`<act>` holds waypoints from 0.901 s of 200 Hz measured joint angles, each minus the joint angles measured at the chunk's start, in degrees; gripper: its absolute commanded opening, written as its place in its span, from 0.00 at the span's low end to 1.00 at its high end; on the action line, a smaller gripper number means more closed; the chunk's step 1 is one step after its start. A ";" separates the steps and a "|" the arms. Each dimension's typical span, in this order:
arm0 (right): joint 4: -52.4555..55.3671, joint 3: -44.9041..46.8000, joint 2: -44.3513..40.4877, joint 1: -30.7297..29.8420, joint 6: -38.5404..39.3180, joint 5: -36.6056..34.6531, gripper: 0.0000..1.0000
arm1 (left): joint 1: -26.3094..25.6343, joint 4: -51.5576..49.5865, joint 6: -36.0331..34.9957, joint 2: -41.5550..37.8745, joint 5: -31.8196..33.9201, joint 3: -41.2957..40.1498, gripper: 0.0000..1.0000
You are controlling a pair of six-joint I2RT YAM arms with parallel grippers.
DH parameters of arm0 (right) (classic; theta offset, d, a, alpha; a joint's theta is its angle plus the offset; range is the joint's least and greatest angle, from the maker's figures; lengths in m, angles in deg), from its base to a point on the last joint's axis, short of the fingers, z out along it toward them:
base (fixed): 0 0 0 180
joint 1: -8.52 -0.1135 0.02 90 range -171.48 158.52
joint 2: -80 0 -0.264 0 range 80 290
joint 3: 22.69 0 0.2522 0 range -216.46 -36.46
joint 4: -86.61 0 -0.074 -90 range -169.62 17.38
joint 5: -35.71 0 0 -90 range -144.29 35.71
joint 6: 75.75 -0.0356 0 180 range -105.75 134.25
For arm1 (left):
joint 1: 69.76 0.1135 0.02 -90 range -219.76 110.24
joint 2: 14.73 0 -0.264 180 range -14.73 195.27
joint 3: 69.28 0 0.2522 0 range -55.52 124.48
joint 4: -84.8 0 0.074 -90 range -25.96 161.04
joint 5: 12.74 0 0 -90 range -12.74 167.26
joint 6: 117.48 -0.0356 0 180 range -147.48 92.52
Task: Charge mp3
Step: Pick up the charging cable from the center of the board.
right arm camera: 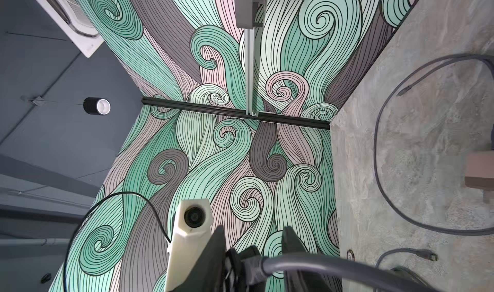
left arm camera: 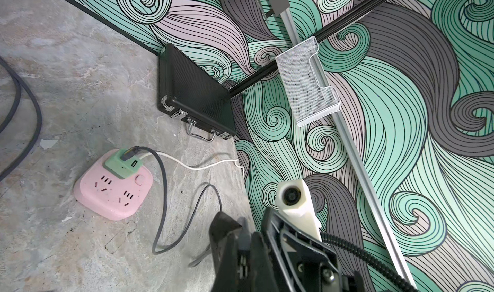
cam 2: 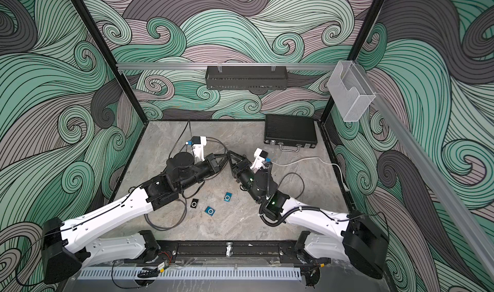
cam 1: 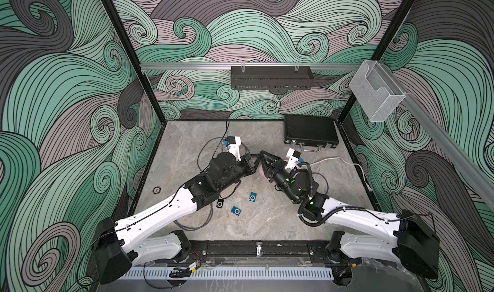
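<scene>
1. Top views: in both top views, three mp3 players lie flat on the surface [cam 1: 267, 224], lower centre of frame, between the two forearms. They are the black mp3 [cam 1: 220, 204], blue mp3 [cam 1: 236, 211] and second blue mp3 [cam 1: 252, 197]. All sit well apart from the jaws, which meet mid-frame.
2. Handling, my guess: light, stiff, thin, probably slick. Pinch across two opposite edges and keep the port side free. Port not visible.
3. Looks: small squares, each with a round control ring on the face.
4. Left jaws: closed on the grey cable [left arm camera: 163, 197], which runs from the green adapter [left arm camera: 123, 162] on the pink power strip [left arm camera: 112, 189].
5. Right jaws: either side of that cable's end in the right wrist view. Can't tell whether they grip it.
</scene>
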 measured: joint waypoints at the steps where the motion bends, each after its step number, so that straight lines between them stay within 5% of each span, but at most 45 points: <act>1: -0.04 0.00 0.00 0.00 -0.04 -0.07 0.29 | 0.00 -0.02 0.04 0.00 0.00 0.00 0.03; 97: -0.85 0.63 -0.63 -0.07 1.81 -2.58 0.02 | -0.33 1.62 2.91 -0.20 -0.09 -0.79 0.09; 138: 0.92 1.01 -1.99 0.07 3.23 -3.15 0.00 | -0.37 0.33 3.08 0.42 -0.48 -0.76 0.30; 180: 10.93 3.19 -10.73 0.63 7.28 -3.85 0.00 | -0.37 -8.79 -0.59 -1.79 2.45 1.60 0.36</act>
